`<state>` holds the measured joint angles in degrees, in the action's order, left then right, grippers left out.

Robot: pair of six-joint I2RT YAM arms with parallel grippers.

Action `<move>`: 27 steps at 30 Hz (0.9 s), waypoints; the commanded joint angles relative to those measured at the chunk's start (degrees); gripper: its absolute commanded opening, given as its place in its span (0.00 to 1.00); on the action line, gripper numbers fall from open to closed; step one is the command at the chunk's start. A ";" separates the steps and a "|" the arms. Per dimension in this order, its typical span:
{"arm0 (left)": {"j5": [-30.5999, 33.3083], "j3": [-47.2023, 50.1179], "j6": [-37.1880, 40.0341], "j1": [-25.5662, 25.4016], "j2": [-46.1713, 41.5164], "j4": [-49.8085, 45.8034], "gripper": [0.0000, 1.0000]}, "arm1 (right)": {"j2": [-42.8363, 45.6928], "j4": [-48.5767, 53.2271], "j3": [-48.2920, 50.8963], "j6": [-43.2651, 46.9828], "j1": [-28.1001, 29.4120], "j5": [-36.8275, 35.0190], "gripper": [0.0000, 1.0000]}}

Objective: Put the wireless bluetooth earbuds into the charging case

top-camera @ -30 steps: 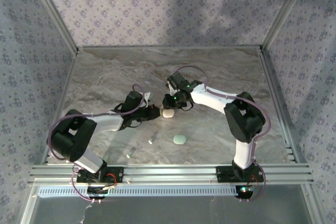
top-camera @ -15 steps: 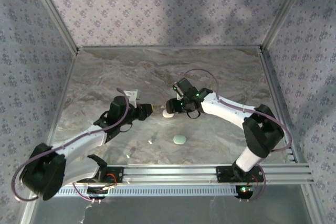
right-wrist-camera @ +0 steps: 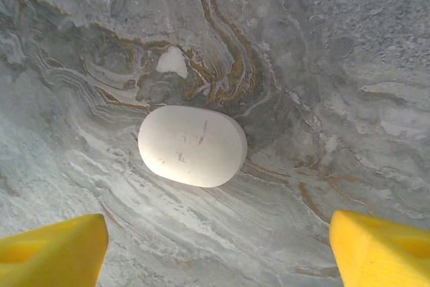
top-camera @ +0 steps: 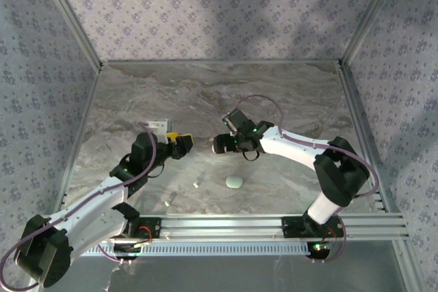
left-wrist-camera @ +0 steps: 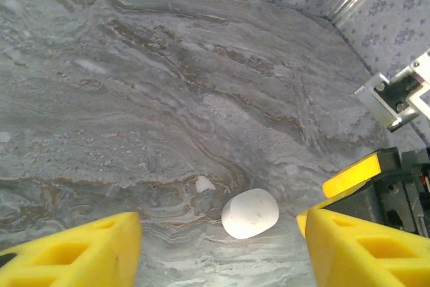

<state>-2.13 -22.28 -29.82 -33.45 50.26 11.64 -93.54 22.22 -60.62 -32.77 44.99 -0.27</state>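
Left pincer [left-wrist-camera: 219,250] and right pincer [right-wrist-camera: 215,243] gape wide, both empty

Each wrist view cuts its yellow fingers off at the bottom edge. Only their tips show, spread far apart with bare surface [right-wrist-camera: 349,65] between them. From above, the right pincer's dark body covers most of the white charging case [right-wrist-camera: 193,146], so it is hard to make out there. The case lies flat and closed on the stone between the two pincers, touching neither. In the right wrist view its long axis runs across the frame, dipping slightly to the right. In the left wrist view it runs from lower left to upper right. Faint grey scuffs mark its top, and no brand or lettering can be read. Just beside it sits a small pale patch [right-wrist-camera: 173,62]; I cannot tell whether it is an earbud or a fleck in the marble. Two tiny earbuds [top-camera: 196,184] lie nearer the arm bases, too small to show which way they point. One lies left of a mint case [top-camera: 234,182].
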 commanded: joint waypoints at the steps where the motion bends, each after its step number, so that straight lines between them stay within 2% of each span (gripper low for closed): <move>1: 2.21 0.57 1.04 0.08 -0.54 -0.30 0.77 | -2.79 0.16 -2.31 -1.61 0.85 -2.59 0.92; 5: 2.34 0.66 0.42 0.58 -0.18 -0.22 0.99 | -5.25 0.99 -4.33 -2.76 1.48 -4.64 1.00; 9: 1.21 1.08 -1.20 2.75 0.66 0.29 1.00 | -7.97 2.60 -6.97 -5.43 2.24 -6.68 1.00; 16: -4.82 1.29 -5.62 8.81 4.46 1.70 1.00 | -13.80 6.42 -13.48 -7.95 4.26 -9.94 1.00; 22: -6.02 1.25 -6.21 9.63 4.94 1.83 1.00 | -18.47 11.63 -18.26 -11.23 5.79 -13.99 0.99; 27: -6.13 1.40 -6.21 9.94 4.06 1.38 1.00 | -21.89 16.10 -21.97 -13.05 6.84 -16.40 0.93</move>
<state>-7.03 -21.10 -35.44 -23.99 55.48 11.77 -113.71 33.17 -80.18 -43.20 51.16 -13.13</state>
